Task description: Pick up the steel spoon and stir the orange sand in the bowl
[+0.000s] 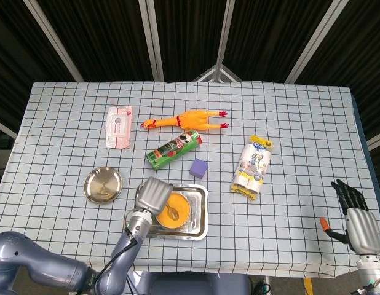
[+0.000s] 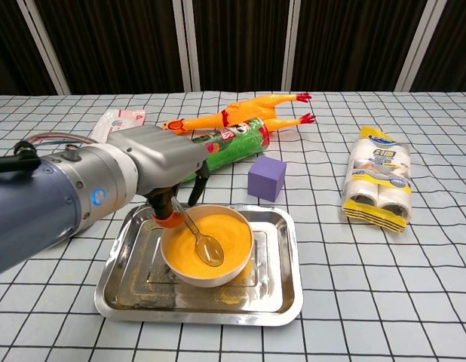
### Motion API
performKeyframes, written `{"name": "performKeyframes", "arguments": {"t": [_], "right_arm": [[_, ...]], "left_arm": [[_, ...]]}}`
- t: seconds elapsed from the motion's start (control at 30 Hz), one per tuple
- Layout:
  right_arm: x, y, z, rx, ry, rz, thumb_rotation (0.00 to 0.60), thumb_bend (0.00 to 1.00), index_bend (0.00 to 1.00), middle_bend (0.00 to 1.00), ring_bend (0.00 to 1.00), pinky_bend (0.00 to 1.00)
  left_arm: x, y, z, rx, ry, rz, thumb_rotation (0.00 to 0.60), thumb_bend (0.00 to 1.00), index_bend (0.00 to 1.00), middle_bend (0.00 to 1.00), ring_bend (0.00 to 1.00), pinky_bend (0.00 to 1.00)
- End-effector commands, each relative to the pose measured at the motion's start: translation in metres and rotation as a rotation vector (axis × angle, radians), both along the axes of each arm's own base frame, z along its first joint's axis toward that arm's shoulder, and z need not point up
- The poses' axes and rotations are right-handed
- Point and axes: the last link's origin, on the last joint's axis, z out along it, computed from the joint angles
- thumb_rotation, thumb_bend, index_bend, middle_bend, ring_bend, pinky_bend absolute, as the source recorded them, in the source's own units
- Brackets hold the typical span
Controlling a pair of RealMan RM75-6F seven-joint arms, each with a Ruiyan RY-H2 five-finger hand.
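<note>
The grey left hand is seen at the left rim of a round white bowl filled with orange sand, its fingers pinched around the handle of a steel spoon. The spoon is tilted down to the right, and its shiny scoop lies on the sand near the middle of the bowl. The bowl is set inside a rectangular steel tray dusted with spilled orange grains, near the front edge of a table covered by a white cloth with a black grid. A round steel plate is placed to the left of the tray, apart from it. Behind the tray, a green cylindrical snack can lies on its side, with a purple cube just beside it and a yellow rubber chicken further back. A pink-and-white packet of wipes and a yellow-and-white pack of rolls are also laid on the cloth. The dark right hand is held near the table's right front corner, its fingers spread and nothing in it.
</note>
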Motion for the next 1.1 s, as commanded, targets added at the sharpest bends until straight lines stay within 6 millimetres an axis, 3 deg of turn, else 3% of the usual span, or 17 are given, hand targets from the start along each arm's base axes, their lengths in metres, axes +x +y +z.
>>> {"name": "performKeyframes", "arguments": {"t": [0.03, 0.33, 0.5, 0.77, 1.1], "right_arm": [[0.0, 0.0, 0.0, 0.0, 0.0, 0.001, 0.6, 0.4, 0.0, 0.0, 0.0, 0.0], [0.001, 0.001, -0.001, 0.005, 0.003, 0.001, 0.6, 0.4, 0.0, 0.0, 0.0, 0.0], [0.001, 0.001, -0.001, 0.007, 0.004, -0.002, 0.6, 0.4, 0.0, 0.0, 0.0, 0.0], [0.001, 0.001, -0.002, 0.009, 0.003, -0.001, 0.6, 0.4, 0.0, 0.0, 0.0, 0.0], [0.001, 0.001, -0.001, 0.005, -0.008, -0.003, 0.6, 0.4, 0.0, 0.0, 0.0, 0.0]], "left_arm": [[-0.002, -0.002, 0.004, 0.0, -0.013, 0.006, 0.6, 0.44, 0.42, 1.0, 1.0, 1.0], [-0.018, -0.001, 0.02, 0.027, -0.01, -0.019, 0.6, 0.31, 0.45, 1.0, 1.0, 1.0], [-0.03, 0.003, 0.022, 0.056, -0.002, -0.084, 0.6, 0.3, 0.46, 1.0, 1.0, 1.0], [-0.041, 0.016, 0.012, 0.116, 0.008, -0.228, 0.6, 0.3, 0.51, 1.0, 1.0, 1.0], [-0.04, 0.02, -0.008, 0.088, -0.013, -0.231, 0.6, 0.3, 0.53, 1.0, 1.0, 1.0]]}}
